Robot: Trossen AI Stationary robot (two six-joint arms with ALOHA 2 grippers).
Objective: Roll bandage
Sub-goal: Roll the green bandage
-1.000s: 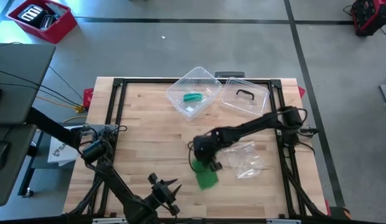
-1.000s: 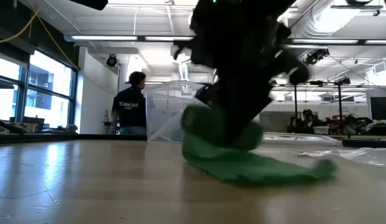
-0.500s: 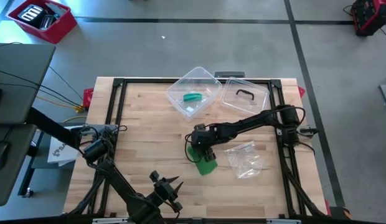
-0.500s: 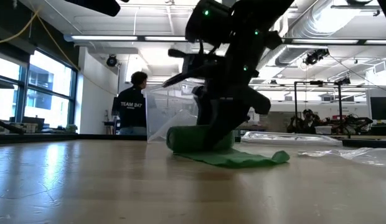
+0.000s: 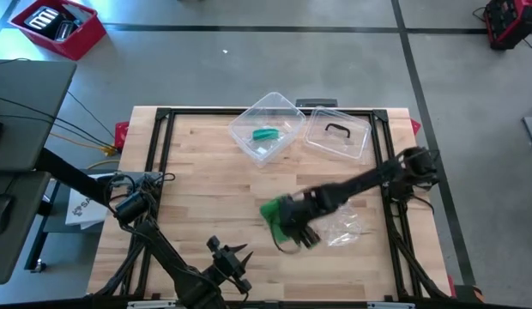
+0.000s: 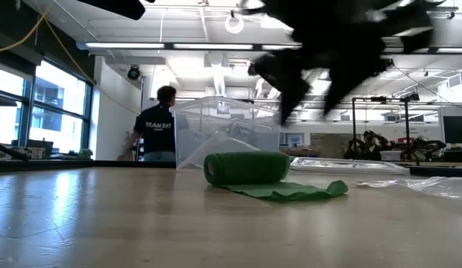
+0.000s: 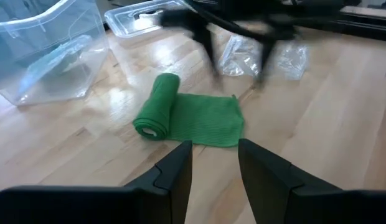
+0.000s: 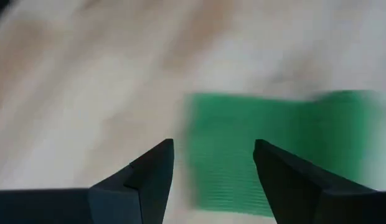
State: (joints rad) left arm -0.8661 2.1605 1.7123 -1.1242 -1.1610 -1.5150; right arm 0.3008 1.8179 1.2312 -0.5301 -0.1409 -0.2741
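Bandage [image 7: 180,116] lies on the counter [image 5: 197,189] near the middle, partly rolled, with a flat tail still spread out beside the roll. Right gripper [image 8: 211,165] hangs above it, fingers spread wide, holding nothing. Left gripper [image 7: 213,163] sits at the counter's near edge, fingers apart, empty, pointing toward the bandage.

Green bandage [image 7: 187,117], partly rolled, flat unrolled tail, on the wooden table [image 5: 197,180].

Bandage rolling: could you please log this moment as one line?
bandage: partly rolled, on table | right end effector: open, above loose end | left end effector: open, waiting
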